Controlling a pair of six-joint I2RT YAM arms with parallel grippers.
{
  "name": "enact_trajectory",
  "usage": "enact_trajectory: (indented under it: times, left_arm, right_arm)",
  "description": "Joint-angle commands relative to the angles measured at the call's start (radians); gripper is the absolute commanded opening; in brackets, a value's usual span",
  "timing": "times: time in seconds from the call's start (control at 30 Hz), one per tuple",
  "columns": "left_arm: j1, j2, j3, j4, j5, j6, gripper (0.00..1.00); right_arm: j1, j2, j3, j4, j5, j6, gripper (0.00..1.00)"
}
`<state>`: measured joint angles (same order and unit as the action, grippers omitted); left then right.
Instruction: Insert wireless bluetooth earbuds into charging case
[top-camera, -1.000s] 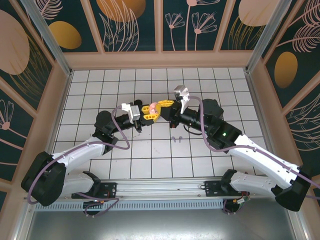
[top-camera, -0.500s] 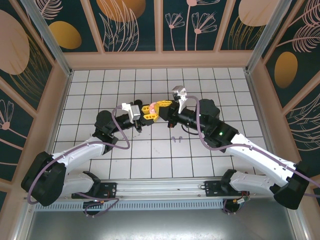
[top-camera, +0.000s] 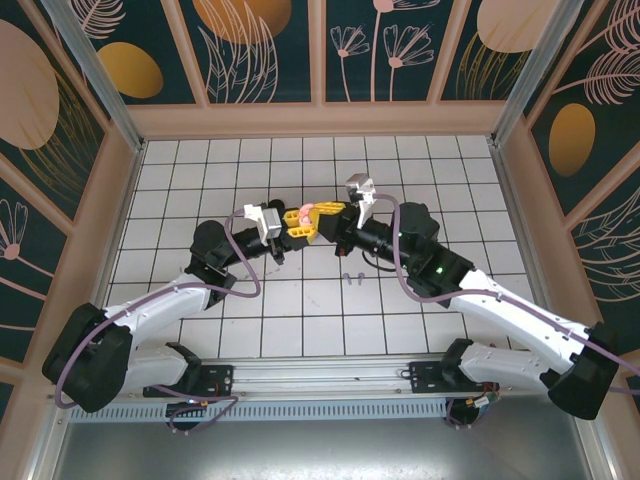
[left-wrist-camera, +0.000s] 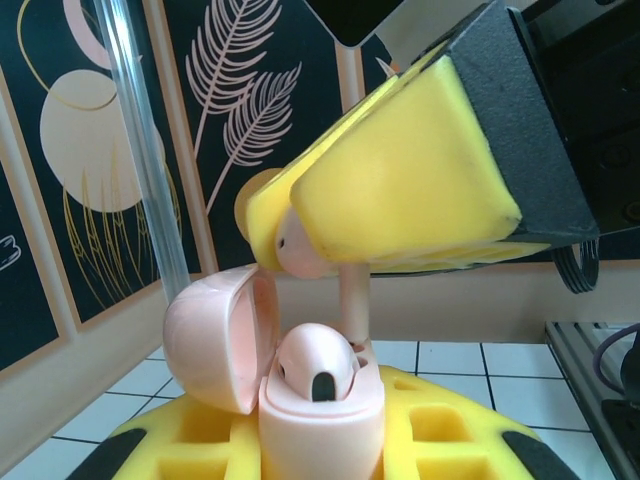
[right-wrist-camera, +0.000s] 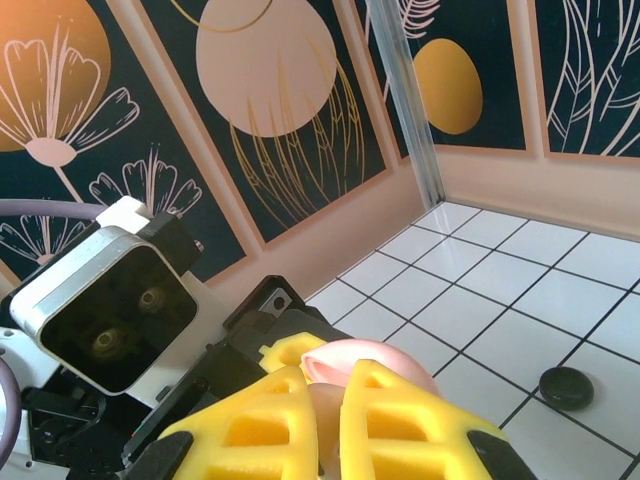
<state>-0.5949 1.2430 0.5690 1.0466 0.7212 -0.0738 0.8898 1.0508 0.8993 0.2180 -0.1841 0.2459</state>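
Jaws of the left gripper (left-wrist-camera: 320, 450) are drawn in narrow around the pale pink charging case (left-wrist-camera: 320, 425), which is held upright between its yellow pads above the middle of the tiled table (top-camera: 200, 160). The case's lid (left-wrist-camera: 215, 340) is swung open to the left in the left wrist view. One pale pink earbud (left-wrist-camera: 312, 365) is seated in the body, with a dark oval on it turned toward the camera.

The right gripper (left-wrist-camera: 285, 240) is closed tight on a second pink earbud (left-wrist-camera: 298, 248), which is pinched by the head at the tips of the yellow fingers (left-wrist-camera: 400, 180). Its stem is pointed straight down. The stem's end is hidden behind the seated bud at the case's mouth, so contact with the case cannot be told.

From above, the two grippers are seen tip to tip. A lavender pair of earbuds (top-camera: 348, 275) is lying on a tile a little nearer the arm bases, apart from both grippers. A small black round object (right-wrist-camera: 566, 387) is seen on a tile in the right wrist view.
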Motion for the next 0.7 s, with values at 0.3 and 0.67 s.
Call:
enact_trajectory:
  times: [0.3, 0.67]
  left_arm:
    - [-0.005, -0.01, 0.02, 0.182, -0.038, -0.087, 0.0]
    - [-0.006, -0.023, -0.014, 0.124, -0.226, 0.04, 0.0]
  right_arm:
    - [0.017, 0.0, -0.068, 0.063, 0.031, 0.027, 0.05]
    - [0.032, -0.045, -0.049, 0.184, 0.048, 0.086, 0.05]
